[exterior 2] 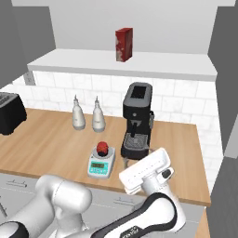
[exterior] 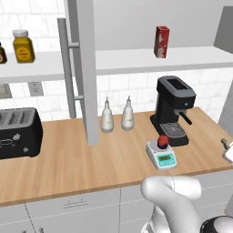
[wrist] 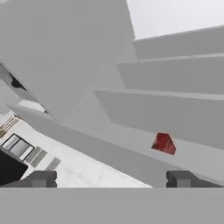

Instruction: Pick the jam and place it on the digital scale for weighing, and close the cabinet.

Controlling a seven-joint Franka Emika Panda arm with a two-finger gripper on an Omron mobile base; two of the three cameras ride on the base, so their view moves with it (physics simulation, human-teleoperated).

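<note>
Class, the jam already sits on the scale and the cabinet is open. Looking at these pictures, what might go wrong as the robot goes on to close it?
1. The open cabinet door hangs low beside two white bottles; swinging it carelessly might clip them.
2. The arm's elbow is near the digital scale; a wide sweep could knock the jam off.
3. The gripper, fingers apart, points at the shelves and red carton, possibly bumping it.

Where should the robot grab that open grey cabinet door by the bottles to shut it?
Probably the long vertical bar handle on the open cabinet door. The bar stands off the door's flat face on two short posts, which leaves a gap for fingers. The open gripper could close around the bar's middle, coming from the toaster side.
</note>
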